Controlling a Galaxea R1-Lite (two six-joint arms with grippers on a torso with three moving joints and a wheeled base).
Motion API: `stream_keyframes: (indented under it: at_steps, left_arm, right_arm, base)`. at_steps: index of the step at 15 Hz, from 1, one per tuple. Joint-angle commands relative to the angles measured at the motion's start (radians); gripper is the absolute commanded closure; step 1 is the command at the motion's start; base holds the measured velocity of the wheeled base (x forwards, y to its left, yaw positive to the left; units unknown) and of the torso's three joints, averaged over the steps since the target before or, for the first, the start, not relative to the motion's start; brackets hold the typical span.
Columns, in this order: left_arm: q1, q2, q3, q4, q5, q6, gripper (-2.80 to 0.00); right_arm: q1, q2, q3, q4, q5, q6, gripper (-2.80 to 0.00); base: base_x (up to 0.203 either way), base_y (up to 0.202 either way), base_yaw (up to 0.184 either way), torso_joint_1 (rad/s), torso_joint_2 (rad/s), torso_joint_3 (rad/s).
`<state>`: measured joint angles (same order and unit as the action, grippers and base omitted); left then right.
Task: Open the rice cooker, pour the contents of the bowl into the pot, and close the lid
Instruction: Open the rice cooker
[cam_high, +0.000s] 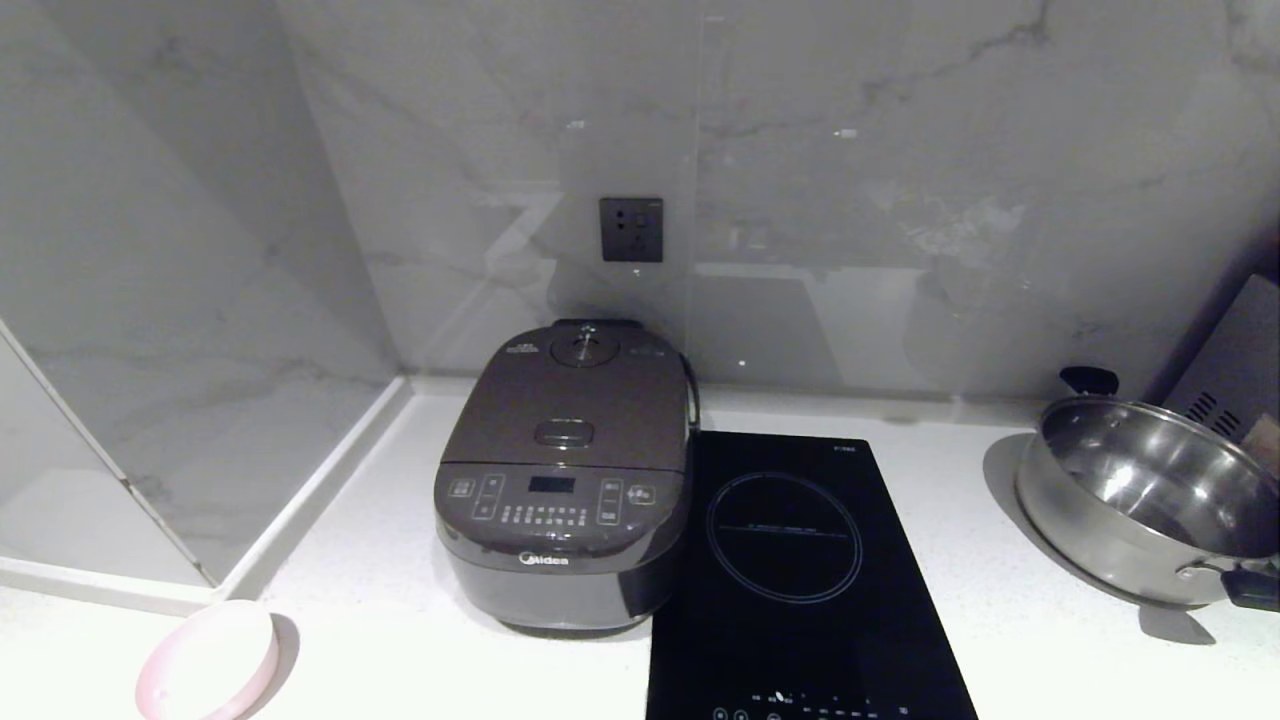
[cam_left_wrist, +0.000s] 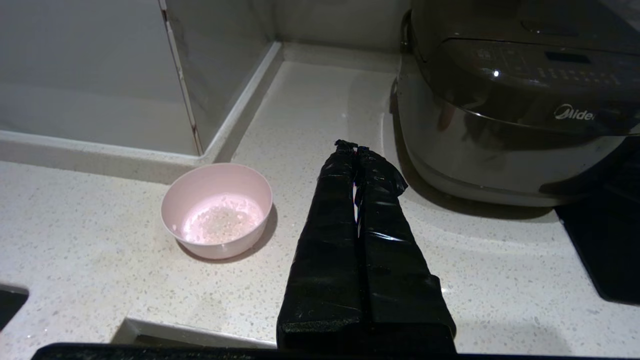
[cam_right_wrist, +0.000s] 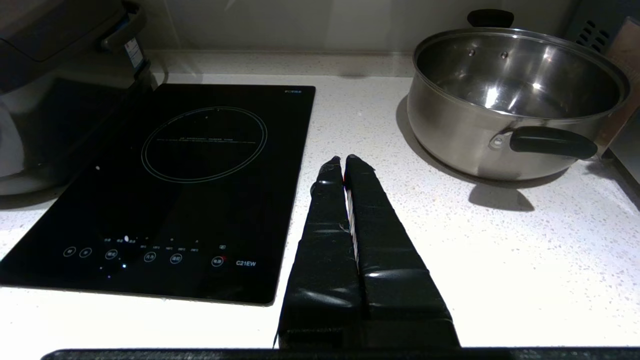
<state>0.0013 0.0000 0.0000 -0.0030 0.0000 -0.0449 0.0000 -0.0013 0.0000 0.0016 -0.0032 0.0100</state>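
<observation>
The dark grey-brown Midea rice cooker stands on the white counter by the back wall, its lid down, so the pot is hidden. The pink bowl sits at the counter's front left; the left wrist view shows the bowl with whitish contents in it. My left gripper hovers shut and empty over the counter between the bowl and the cooker. My right gripper is shut and empty too, above the counter right of the hob. Neither arm shows in the head view.
A flat black induction hob lies right beside the cooker. A steel pan with black handles stands at the far right. A wall socket is behind the cooker. A raised ledge and wall panel close off the left side.
</observation>
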Motion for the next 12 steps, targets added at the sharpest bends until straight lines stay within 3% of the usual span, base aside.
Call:
stream_keyframes:
  at_steps: [1,12]
  left_arm:
    - [0.0,0.0,-0.001,0.004,0.0,0.001,0.0]
    - [0.001,0.0,0.0,-0.001,-0.002,0.006,0.0]
  right_arm:
    - [0.0,0.001,0.0,0.0,0.0,0.001,0.0]
    - [0.0,0.001,0.0,0.0,0.0,0.0,0.0]
  base:
    - [0.0,0.0,0.0,0.0,0.0,0.0]
    - [0.0,0.0,0.0,0.0,0.0,0.0]
